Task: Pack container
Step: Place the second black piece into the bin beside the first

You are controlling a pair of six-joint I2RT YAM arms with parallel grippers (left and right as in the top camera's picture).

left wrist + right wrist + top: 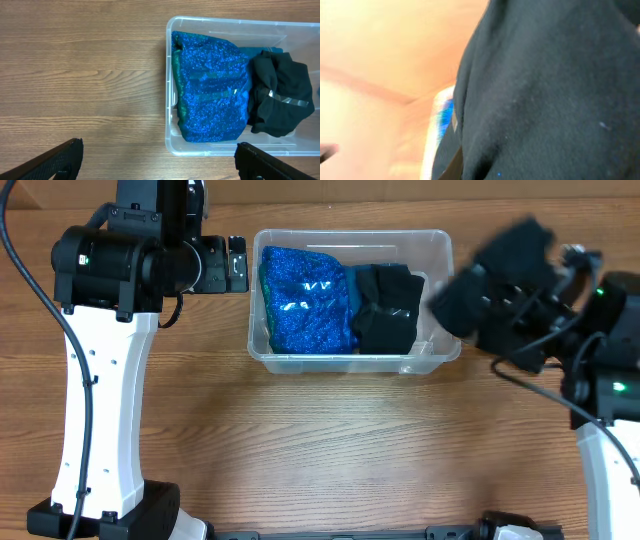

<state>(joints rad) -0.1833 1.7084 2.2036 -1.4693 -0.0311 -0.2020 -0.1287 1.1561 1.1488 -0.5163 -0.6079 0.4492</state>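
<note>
The clear container (350, 364) stands at the table's middle back. Inside it, a sparkly blue cloth (305, 300) lies at the left and a black garment (388, 305) at the right. My left gripper (237, 265) is open and empty just outside the container's left wall. In the left wrist view, the gripper (160, 167) has its fingers wide apart over the table and the container's near corner (169, 75), with the blue cloth (212, 90) and black garment (280, 95) beyond. My right gripper (465, 300) is blurred at the container's right end. Black cloth (545, 90) fills the right wrist view and hides the fingers.
The wooden table (330, 450) spreads in front of the container. The left arm's white column (100, 410) stands at the left and the right arm's base (610, 450) at the right. A strip of blue cloth (445, 115) shows past the black cloth.
</note>
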